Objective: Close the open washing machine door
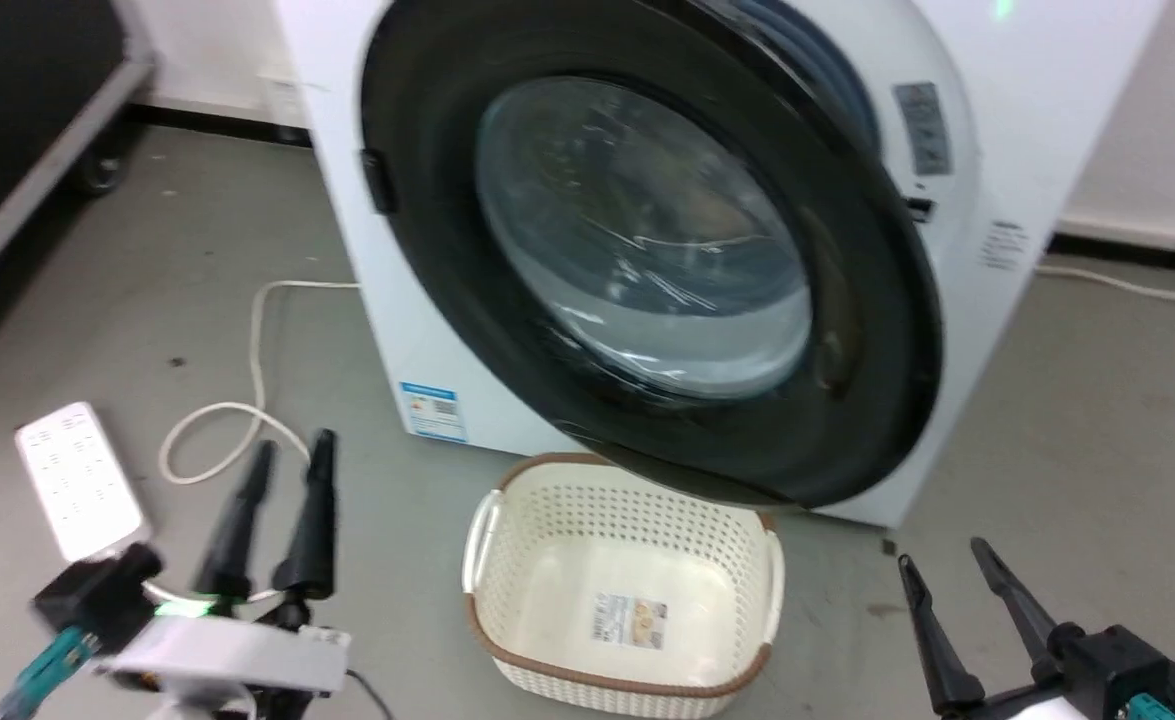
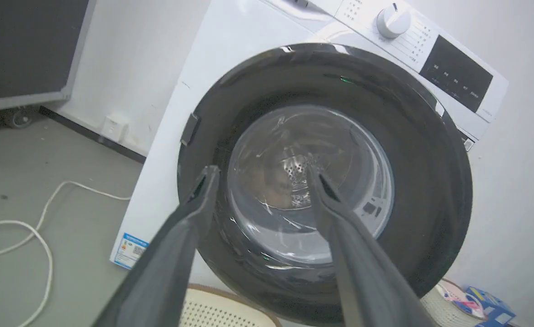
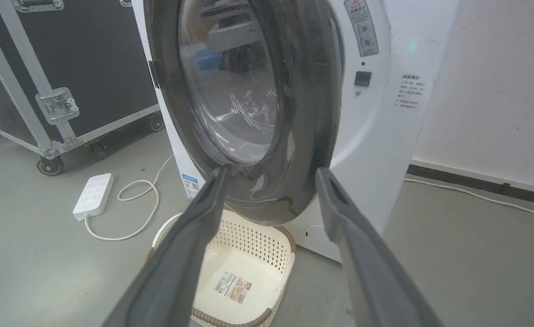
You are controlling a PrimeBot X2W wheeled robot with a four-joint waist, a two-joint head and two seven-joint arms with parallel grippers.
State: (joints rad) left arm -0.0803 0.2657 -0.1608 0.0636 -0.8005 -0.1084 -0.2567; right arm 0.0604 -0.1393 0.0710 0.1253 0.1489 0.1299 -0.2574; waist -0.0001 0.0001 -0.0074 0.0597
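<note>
Your left hand [image 1: 295,440] and right hand [image 1: 942,553] gape wide, empty, facing the round glossy black washing machine door [image 1: 647,250], ajar on the white washing machine [image 1: 1037,130].

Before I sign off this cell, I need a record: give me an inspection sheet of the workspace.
Surface: grey concrete floor, few dark specks.
Job's things: large round glossy black washing machine door ajar, right edge standing off the white front-loading washing machine.
Clutter: cream perforated plastic laundry basket on the floor below the door, holding only a label.
Hands: left hand open, right hand open, both empty, clear of the door.
Cables: white power strip with looped white cable, left of the machine.
Surroundings: black metal-edged flight case on casters; white wall.
</note>
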